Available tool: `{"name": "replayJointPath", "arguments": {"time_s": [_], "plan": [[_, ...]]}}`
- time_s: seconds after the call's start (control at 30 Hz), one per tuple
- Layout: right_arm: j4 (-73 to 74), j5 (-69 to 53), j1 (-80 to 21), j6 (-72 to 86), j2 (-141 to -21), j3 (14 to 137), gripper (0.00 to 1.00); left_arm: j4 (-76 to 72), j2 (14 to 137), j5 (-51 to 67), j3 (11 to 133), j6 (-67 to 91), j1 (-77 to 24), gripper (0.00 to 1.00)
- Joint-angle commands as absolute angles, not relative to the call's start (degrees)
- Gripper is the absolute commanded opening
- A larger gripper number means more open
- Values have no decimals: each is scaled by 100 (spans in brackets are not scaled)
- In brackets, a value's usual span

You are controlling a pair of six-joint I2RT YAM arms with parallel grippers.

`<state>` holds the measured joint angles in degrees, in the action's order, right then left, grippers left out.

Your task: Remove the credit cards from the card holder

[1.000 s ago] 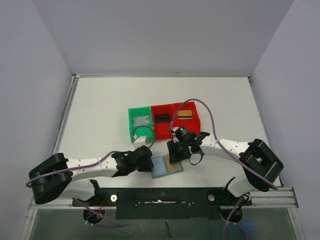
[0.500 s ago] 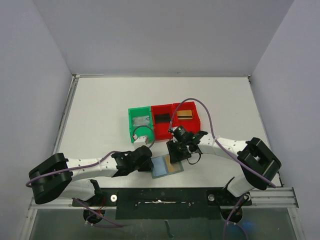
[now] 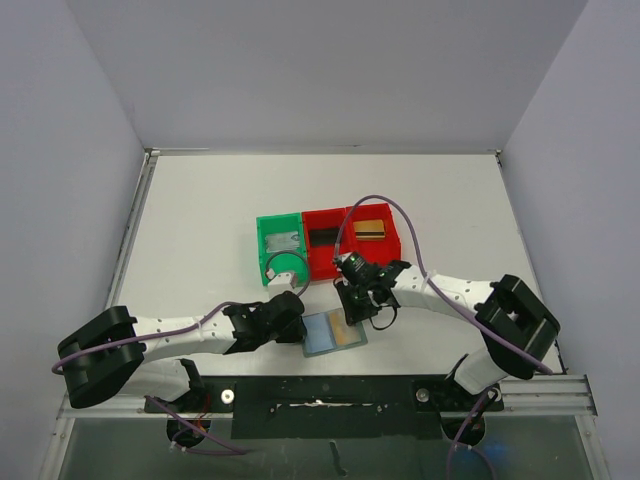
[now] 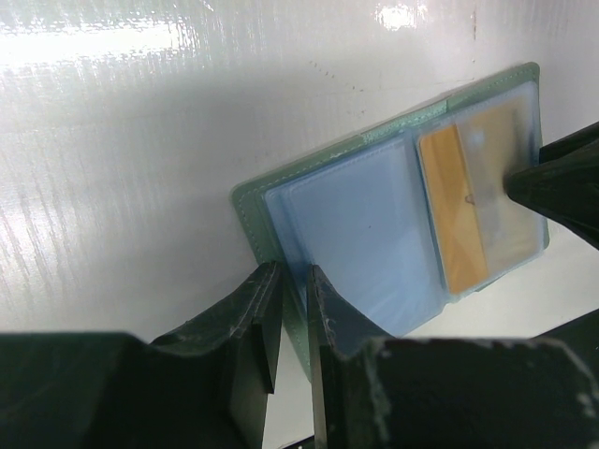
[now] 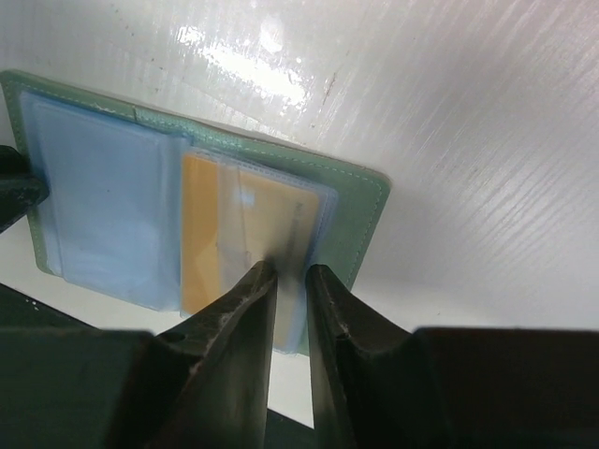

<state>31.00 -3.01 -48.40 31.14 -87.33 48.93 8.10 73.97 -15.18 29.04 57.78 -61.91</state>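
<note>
White tabletop [image 3: 200, 210], near its front edge: the card holder [image 3: 334, 333] is lying open, a gold credit card [image 5: 234, 234] showing in its right pocket. The left gripper [image 4: 295, 309] is pinching the holder's left edge; the right gripper [image 5: 290, 281] is at the card's end, not gripping it yet, jaws nearly together. Red and green bins [image 3: 318, 265] are sitting just beyond.

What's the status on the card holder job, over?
Left gripper clamped on edge of card holder. Right gripper open at gold card, not yet out of its pocket. Bins stand apart, nothing blocking.
</note>
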Motion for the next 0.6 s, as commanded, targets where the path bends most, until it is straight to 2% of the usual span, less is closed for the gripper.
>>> {"name": "replayJointPath", "arguments": {"time_s": [0.0,0.1,0.2,0.4,0.57], "plan": [[3125,-271,-4998,3167,-8446,5177,20,817,7409,-1529,3145,5713,-6223,16],[3083,-346,-5044,3151,-8358,5184,21,794,7430,-1533,3151,5713,-6223,16],[3087,-335,-5061,3151,-8278,5198,34,782,7457,-1526,3164,5713,-6223,16],[2927,-510,-5110,3085,-8133,5158,36,782,7502,-1521,3214,5691,-6223,16],[3013,-518,-5129,3087,-8167,5194,33,797,7561,-1512,3275,5659,-6223,16]]}}
